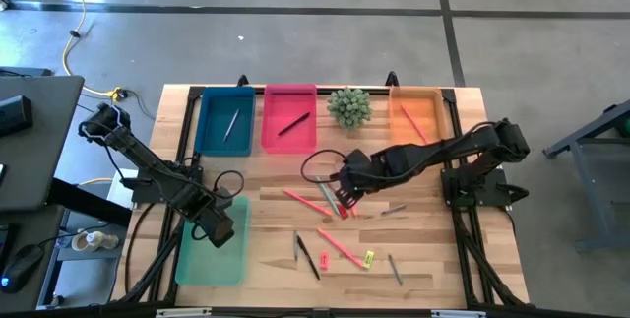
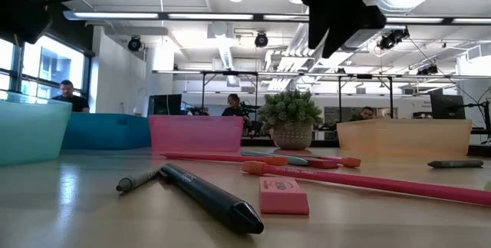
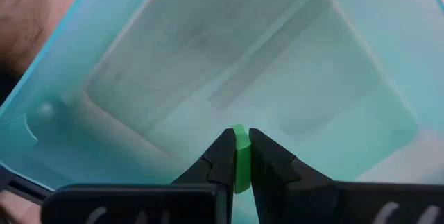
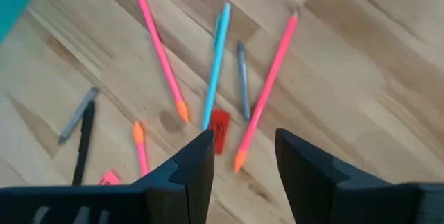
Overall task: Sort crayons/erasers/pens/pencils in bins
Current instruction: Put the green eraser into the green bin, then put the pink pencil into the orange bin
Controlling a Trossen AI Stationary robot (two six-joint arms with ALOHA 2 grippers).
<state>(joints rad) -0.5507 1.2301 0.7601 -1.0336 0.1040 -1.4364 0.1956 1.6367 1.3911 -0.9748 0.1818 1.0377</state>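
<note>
Teal bin (image 1: 224,121) holding pen (image 1: 231,124), pink bin (image 1: 289,119) likewise

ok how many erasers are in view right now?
4. Green eraser in the left hand over the pale-green bin; red eraser on the table below the open right hand; pink-red eraser and yellow eraser among the loose sticks. Others may be hidden.

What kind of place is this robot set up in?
Probably a robotics lab or open workshop: bare concrete floor around the wooden table, exposed ceiling pipes and strip lights, and people at monitors in the background.
</note>
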